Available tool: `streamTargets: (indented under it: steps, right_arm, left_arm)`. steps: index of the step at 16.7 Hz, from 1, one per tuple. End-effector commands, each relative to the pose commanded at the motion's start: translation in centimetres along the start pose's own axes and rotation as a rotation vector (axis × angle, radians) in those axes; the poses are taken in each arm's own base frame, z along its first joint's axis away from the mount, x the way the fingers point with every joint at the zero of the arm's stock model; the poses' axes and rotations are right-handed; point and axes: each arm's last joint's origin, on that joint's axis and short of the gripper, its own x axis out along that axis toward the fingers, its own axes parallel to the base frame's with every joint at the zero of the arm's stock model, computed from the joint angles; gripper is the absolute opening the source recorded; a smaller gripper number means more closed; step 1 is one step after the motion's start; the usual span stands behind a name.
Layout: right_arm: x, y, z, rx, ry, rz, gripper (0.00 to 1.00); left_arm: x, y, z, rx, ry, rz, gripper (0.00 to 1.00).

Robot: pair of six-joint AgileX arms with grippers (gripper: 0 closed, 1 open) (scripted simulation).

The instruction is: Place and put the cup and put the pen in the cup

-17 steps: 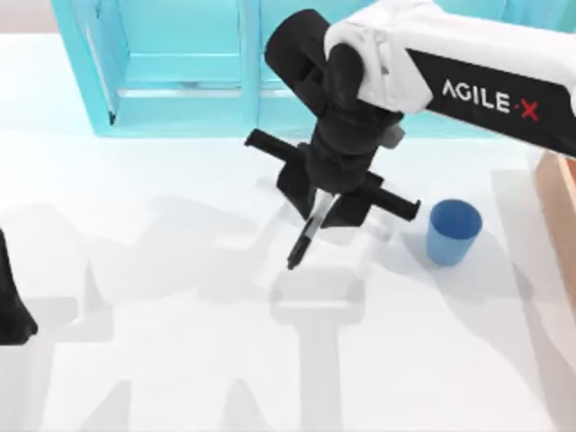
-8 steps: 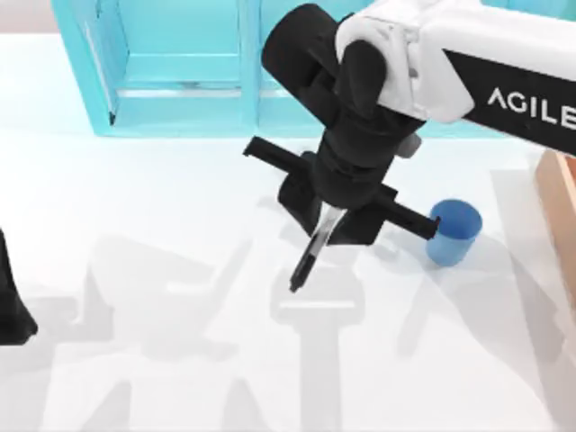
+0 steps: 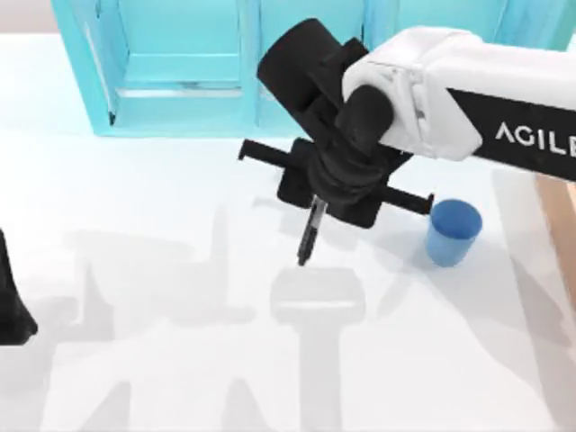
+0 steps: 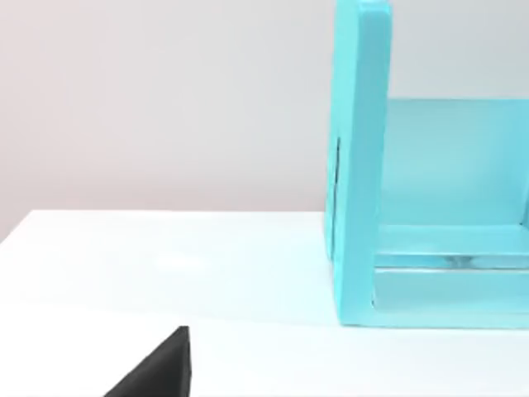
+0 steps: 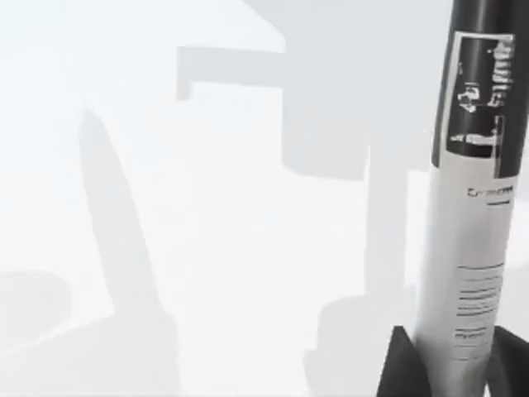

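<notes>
Right claw [image 3: 317,205] gripping the pen [image 3: 310,232], pen hanging below it, cup [image 3: 452,231] well right

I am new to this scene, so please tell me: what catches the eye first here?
First the right end effector, raised over the table's middle, shut on the pen, which hangs tip-down. Next the blue cup, upright at the table's right side, apart from the pen. A turquoise shelf stands behind.

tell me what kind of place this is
Likely a rendered tabletop test scene rather than a real room: a plain white table, a turquoise shelf unit at the back, and a blue cup, a wood-coloured box at the right edge and a pen held by the right gripper.
</notes>
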Motion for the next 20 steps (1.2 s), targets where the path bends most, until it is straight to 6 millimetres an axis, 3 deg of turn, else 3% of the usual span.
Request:
streamTargets:
  steps: [6,10,15,20]
  right_arm:
    - [4.2,-1.4,-3.3,-0.271,-0.436,0.009,0.00]
    - [4.9,-4.1,-6.0,-0.391,-0.738,-0.041,0.00]
    - [1.2,-7.9,-8.0,-0.380,-1.052,-0.132,0.00]
    - [-3.5,-9.9,-8.7,-0.242,-1.225,-0.161,0.00]
  left_arm:
    - [0.0,0.0,0.0,0.000,0.000,0.000,1.00]
    - [0.0,0.0,0.0,0.000,0.000,0.000,1.00]
    - [0.0,0.0,0.0,0.000,0.000,0.000,1.00]
    - [0.0,0.0,0.0,0.000,0.000,0.000,1.00]
